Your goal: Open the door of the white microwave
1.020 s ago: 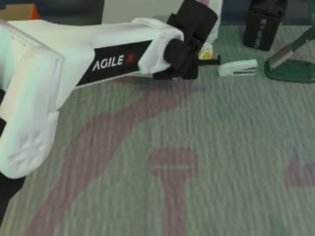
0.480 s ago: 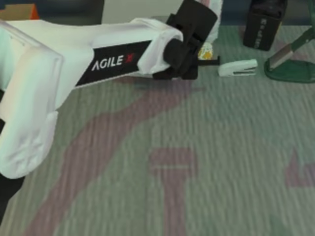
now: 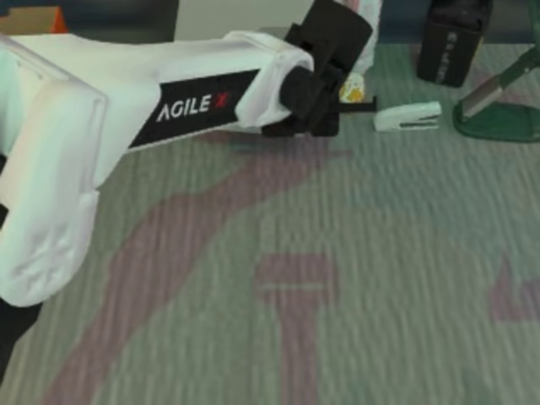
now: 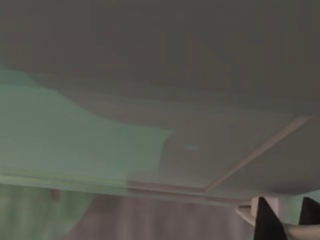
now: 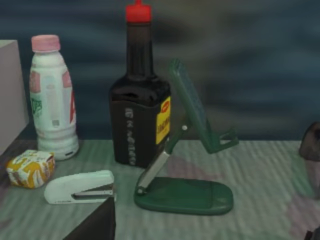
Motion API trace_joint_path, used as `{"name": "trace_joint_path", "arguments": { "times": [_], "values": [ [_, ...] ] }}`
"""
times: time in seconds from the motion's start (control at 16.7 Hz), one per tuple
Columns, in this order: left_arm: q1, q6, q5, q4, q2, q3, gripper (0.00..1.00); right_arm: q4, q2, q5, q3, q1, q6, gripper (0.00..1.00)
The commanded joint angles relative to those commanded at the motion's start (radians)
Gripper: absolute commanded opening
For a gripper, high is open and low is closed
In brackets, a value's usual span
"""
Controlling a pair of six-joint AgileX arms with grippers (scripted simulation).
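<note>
The white microwave (image 3: 236, 17) stands at the table's back edge, mostly hidden under my left arm. In the left wrist view its door (image 4: 150, 125) fills the picture from very close, the greyish window mirroring the table. My left gripper (image 3: 363, 99) (image 4: 289, 220) is at the door's right edge. Its two dark fingertips (image 4: 267, 222) stand close together, shut on the door's white handle (image 4: 247, 210). The door looks flush with the microwave. My right gripper (image 5: 212, 220) hangs open over the right part of the table and is outside the top view.
Right of the microwave stand a white-and-pink bottle (image 5: 52, 100), a small yellow pack (image 3: 354, 84), a white stapler (image 3: 407, 116), a dark sauce bottle (image 3: 456, 42) and a green folding stand (image 3: 498, 118). An orange box corner (image 3: 42, 17) shows at the back left.
My left arm has shifted by only a hair. Nothing else has visibly moved.
</note>
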Motion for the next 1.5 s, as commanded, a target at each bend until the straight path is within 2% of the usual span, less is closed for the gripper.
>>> {"name": "trace_joint_path", "arguments": {
  "times": [0.48,1.02,1.5],
  "values": [
    [0.0,0.0,0.0,0.0,0.0,0.0,0.0,0.0,0.0,0.0,0.0,0.0,0.0,1.0],
    [0.006,0.056,0.038,0.057,-0.05,-0.087,0.0,0.0,0.0,0.0,0.0,0.0,0.0,1.0],
    [0.006,0.056,0.038,0.057,-0.05,-0.087,0.0,0.0,0.0,0.0,0.0,0.0,0.0,1.0]
  ]
}}
